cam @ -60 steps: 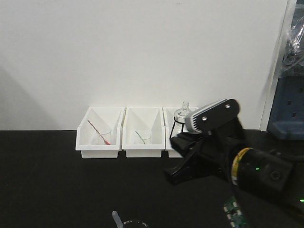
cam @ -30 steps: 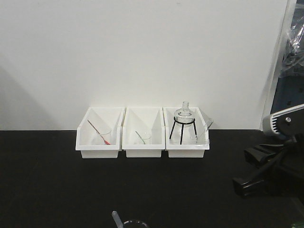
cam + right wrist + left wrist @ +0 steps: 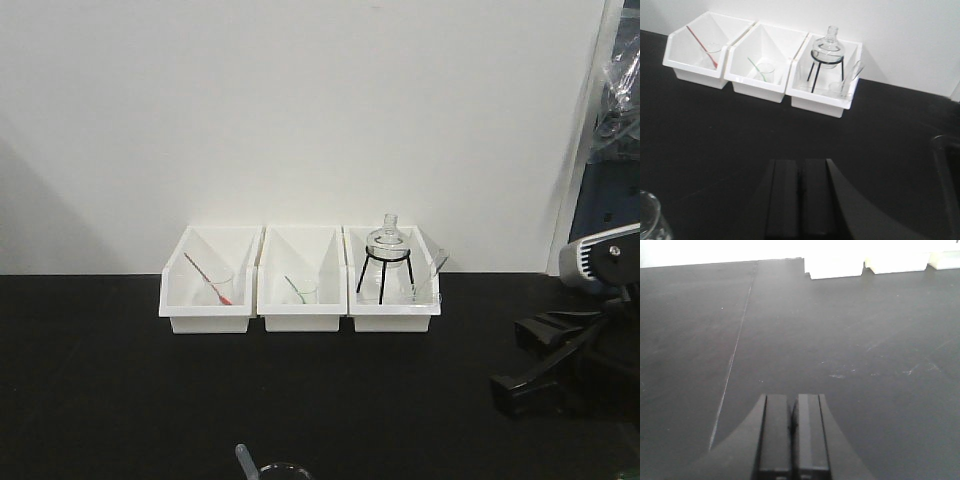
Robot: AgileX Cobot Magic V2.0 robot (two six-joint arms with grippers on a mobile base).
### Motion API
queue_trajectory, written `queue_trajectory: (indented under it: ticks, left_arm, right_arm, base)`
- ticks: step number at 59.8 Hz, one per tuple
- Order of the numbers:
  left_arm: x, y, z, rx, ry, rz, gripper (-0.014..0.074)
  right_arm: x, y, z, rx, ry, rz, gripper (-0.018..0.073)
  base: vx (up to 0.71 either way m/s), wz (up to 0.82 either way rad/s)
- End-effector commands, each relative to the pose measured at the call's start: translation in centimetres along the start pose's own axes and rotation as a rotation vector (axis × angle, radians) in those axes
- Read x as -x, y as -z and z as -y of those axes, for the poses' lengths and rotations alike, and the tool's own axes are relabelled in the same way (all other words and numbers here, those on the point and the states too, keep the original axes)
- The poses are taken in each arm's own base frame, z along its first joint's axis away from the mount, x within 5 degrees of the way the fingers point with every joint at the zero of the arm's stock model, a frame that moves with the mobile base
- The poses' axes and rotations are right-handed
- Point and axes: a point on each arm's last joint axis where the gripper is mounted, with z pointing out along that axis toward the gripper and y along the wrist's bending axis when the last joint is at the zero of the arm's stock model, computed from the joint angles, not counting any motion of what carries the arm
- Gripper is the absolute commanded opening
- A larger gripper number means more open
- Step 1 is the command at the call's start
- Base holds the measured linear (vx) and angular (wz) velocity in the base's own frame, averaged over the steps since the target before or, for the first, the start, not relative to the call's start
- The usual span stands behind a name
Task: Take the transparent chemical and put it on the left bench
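The transparent chemical (image 3: 272, 468) stands on the left bench (image 3: 120, 400) at the very bottom edge of the front view, only its glass rim and the pale dropper (image 3: 245, 460) tip showing. In the right wrist view the same beaker (image 3: 650, 220) appears at the lower left corner, cut off by the frame.

The right gripper (image 3: 800, 205) hangs over bare black worktop with its two dark fingers pressed together, nothing between them. The beaker sits well to its left and slightly nearer the camera, clearly apart from the fingers. In the front view the right arm (image 3: 570, 350) shows at the far right edge, well away from the beaker.

The left gripper (image 3: 791, 437) is likewise closed, fingers touching along a thin seam, empty, above open black surface; the beaker does not show in its view.

Against the white wall sit three white bins (image 3: 300, 285) in a row, touching side by side. The left bin holds a small beaker with a red stick (image 3: 208, 280), the middle one a beaker with a green stick (image 3: 296, 290), and the right one a round flask on a black tripod (image 3: 386, 262).
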Motion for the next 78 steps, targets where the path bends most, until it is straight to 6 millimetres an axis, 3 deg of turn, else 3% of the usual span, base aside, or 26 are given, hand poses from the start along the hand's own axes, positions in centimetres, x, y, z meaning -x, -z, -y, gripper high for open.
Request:
queue_trajectory:
  ticks: [1, 8, 16, 26, 39, 49, 78]
  left_arm:
    - [0.3, 0.1, 0.0, 0.002, 0.009, 0.081, -0.0004]
    - [0.3, 0.1, 0.0, 0.002, 0.009, 0.081, -0.0004]
    - [0.3, 0.1, 0.0, 0.002, 0.009, 0.081, -0.0004]
    - [0.3, 0.1, 0.0, 0.002, 0.009, 0.081, -0.0004]
    - [0.3, 0.1, 0.0, 0.002, 0.009, 0.081, -0.0004]
    - [0.3, 0.1, 0.0, 0.002, 0.009, 0.081, -0.0004]
    - [0.3, 0.1, 0.0, 0.002, 0.009, 0.081, -0.0004]
  right_arm:
    - [1.3, 1.3, -0.1, 0.046, 0.012, 0.09, -0.0007]
    - [0.5, 2.6, 0.0, 0.098, 0.002, 0.157, -0.0007]
    - [-2.3, 3.6, 2.2, 0.056, -0.143, 0.249, -0.0007]
    - [-8.0, 4.8, 4.1, -0.056, -0.209, 0.332, -0.0007]
    - [-16.4, 7.1, 3.3, -0.113, -0.165, 0.365, -0.0007]
    - [-20.3, 8.2, 2.7, -0.124, -0.201, 0.427, -0.0007]
    - [-21.4, 9.2, 2.6, -0.148, -0.203, 0.446, -0.0007]
  base:
    - [0.0, 0.0]
    - [0.0, 0.0]
    - [0.0, 0.0]
    - [0.0, 0.0]
    - [0.0, 0.0]
    - [0.0, 0.0]
    - [0.0, 0.0]
